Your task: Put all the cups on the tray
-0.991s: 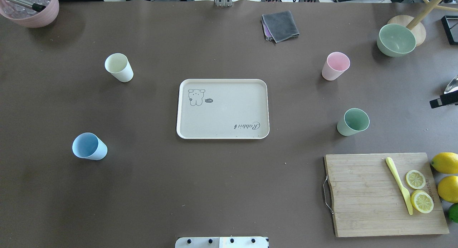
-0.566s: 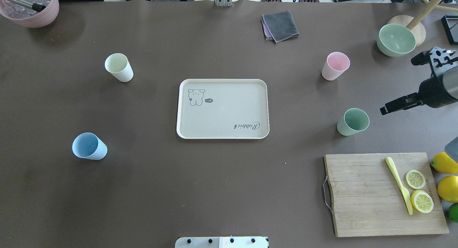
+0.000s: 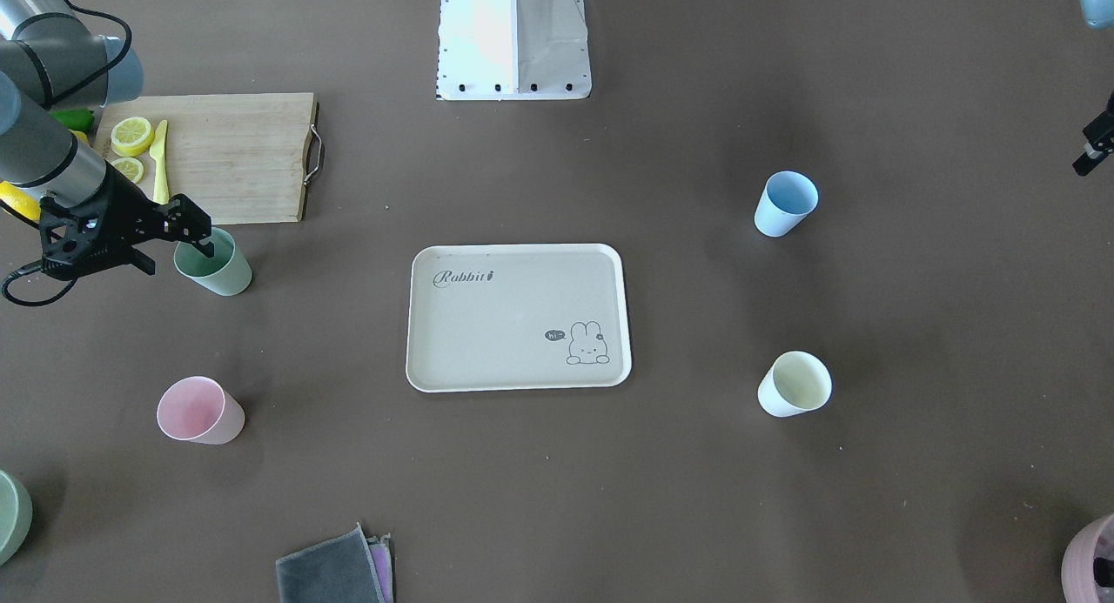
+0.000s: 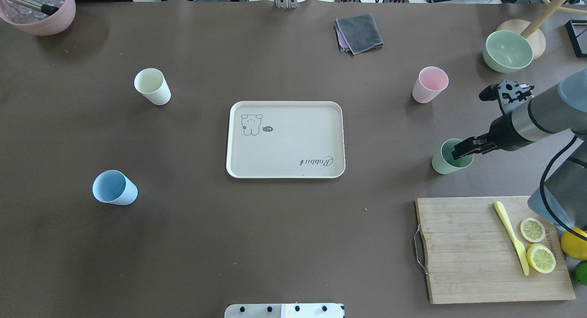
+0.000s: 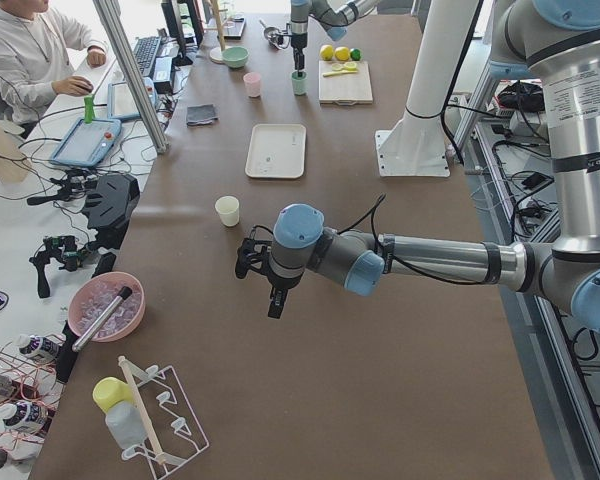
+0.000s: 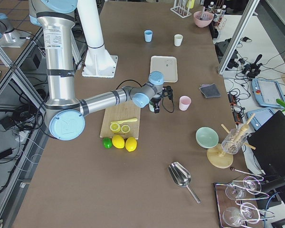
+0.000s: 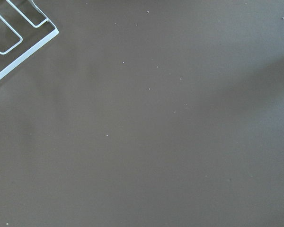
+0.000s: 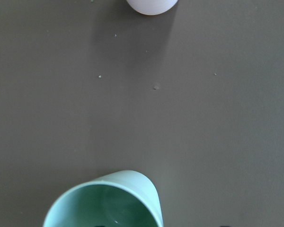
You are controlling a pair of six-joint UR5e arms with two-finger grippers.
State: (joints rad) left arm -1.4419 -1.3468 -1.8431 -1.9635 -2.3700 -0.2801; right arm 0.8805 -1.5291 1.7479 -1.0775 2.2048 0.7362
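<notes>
The cream-beige tray (image 4: 284,141) lies at the table's middle with nothing on it. Four cups stand on the table around it: cream-yellow (image 4: 152,86), light blue (image 4: 114,188), pink (image 4: 429,85) and green (image 4: 441,164). My right gripper (image 4: 465,148) is open and hangs over the green cup's rim; the right wrist view shows that cup (image 8: 109,198) just below. My left gripper (image 5: 260,272) hovers over bare table beyond the cream cup. Only a sliver of it (image 3: 1097,146) shows in the front view, so I cannot tell its state.
A wooden cutting board (image 4: 463,249) with lemon slices and a yellow knife (image 4: 511,237) lies near the green cup. A green bowl (image 4: 507,51), a grey cloth (image 4: 359,32) and a mauve-pink bowl (image 4: 39,10) sit at the far edge.
My right arm has come in from the right edge and moved left until its gripper is over the green cup. The cups and tray have not moved.
</notes>
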